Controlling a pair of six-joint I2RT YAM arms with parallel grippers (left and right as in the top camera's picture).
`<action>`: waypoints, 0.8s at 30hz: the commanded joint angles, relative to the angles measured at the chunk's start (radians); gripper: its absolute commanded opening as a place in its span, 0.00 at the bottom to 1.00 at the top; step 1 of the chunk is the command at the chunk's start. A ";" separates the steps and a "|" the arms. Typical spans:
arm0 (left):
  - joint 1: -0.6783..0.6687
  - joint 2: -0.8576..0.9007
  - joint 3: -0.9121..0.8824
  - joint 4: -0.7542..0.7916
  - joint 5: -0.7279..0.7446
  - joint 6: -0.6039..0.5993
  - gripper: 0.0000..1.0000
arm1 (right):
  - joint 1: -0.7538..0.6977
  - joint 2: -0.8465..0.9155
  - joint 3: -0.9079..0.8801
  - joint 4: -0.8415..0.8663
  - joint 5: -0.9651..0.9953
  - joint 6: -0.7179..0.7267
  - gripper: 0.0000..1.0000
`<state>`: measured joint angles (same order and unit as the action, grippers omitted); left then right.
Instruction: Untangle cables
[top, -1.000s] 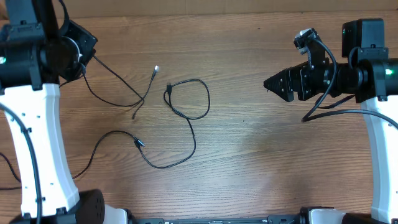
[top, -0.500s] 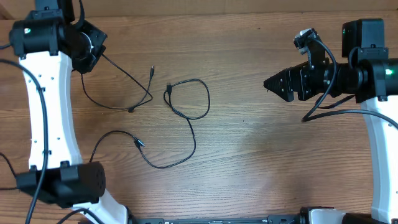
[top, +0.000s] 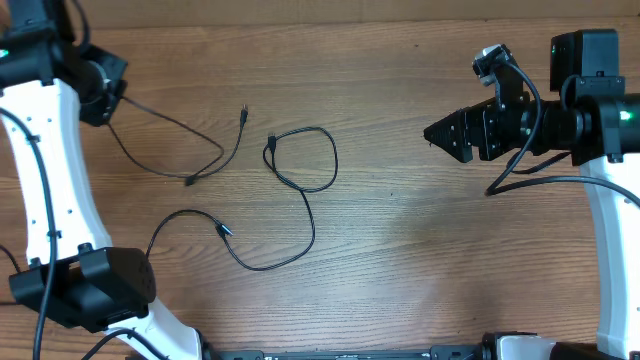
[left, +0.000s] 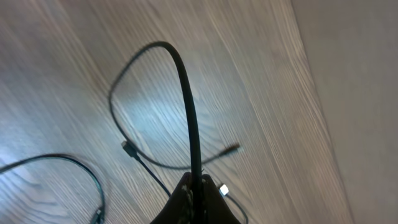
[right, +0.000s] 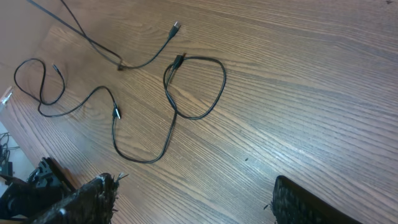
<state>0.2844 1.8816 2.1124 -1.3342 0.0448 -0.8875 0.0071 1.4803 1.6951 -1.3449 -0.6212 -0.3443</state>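
Wood table (top: 400, 250) | left tool (left: 198, 191) pinched on cable (left: 187, 84) | right tool (top: 431, 133) spread, empty

A wooden table (top: 400, 110) is seen across the whole overhead view. Its top is medium brown, with fine grain laid left to right. A soft pale sheen is noted on the wood right of centre. Two small dark specks are recorded in the surface, one (top: 417, 43) toward the top of the view, one (top: 393, 196) near the middle. From the left wrist the wood is washed grey-white by glare, and a plain pale grey surface (left: 367, 74) is seen past the table's edge; wall or floor cannot be told. From the right wrist a pale beige area (right: 12, 18) is seen at upper left.
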 joint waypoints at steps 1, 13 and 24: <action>0.057 0.002 -0.005 -0.005 -0.023 0.022 0.04 | -0.002 0.002 0.006 0.008 0.000 -0.003 0.79; 0.196 0.010 -0.016 -0.027 -0.027 0.069 0.29 | -0.002 0.002 0.006 0.002 0.000 -0.003 0.79; 0.271 0.011 -0.017 -0.083 -0.048 0.098 0.27 | -0.002 0.002 0.006 0.005 -0.001 -0.003 0.79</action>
<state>0.5541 1.8816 2.1006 -1.4059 0.0162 -0.8265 0.0074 1.4803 1.6951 -1.3460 -0.6212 -0.3443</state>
